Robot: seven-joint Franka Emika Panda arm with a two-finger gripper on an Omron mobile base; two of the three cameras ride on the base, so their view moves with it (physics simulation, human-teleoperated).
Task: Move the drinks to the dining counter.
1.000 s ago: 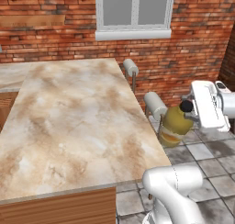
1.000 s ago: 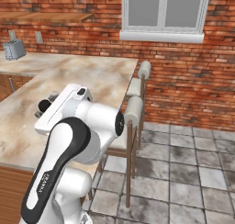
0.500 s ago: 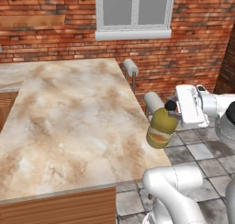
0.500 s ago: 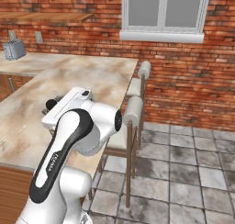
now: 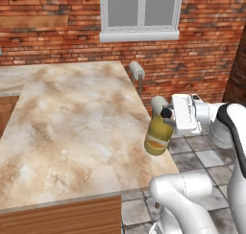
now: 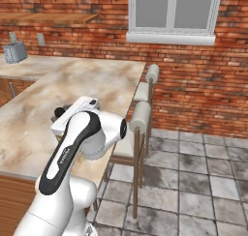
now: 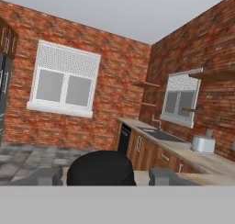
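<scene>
A squat yellow juice bottle [image 5: 158, 134] with a black cap and orange label stands upright at the right edge of the dining counter [image 5: 72, 122]. My gripper [image 5: 166, 115] comes in from the right and is shut on its neck just under the cap. In the hand view the black cap [image 7: 101, 168] sits between my two fingertips [image 7: 45, 176], one on each side. Whether the bottle's base touches the stone I cannot tell. From the right base view the marbled counter [image 6: 92, 80] stretches away, and my own arm hides the bottle.
Two grey-cushioned stools [image 5: 137, 71] [image 5: 158, 103] stand along the counter's right edge, close to the bottle. A toaster [image 6: 15, 52] sits on the far back counter. The brick wall and window lie beyond, with tiled floor to the right.
The gripper has carried the juice bottle forward, away from my base. It has stayed shut on the bottle.
</scene>
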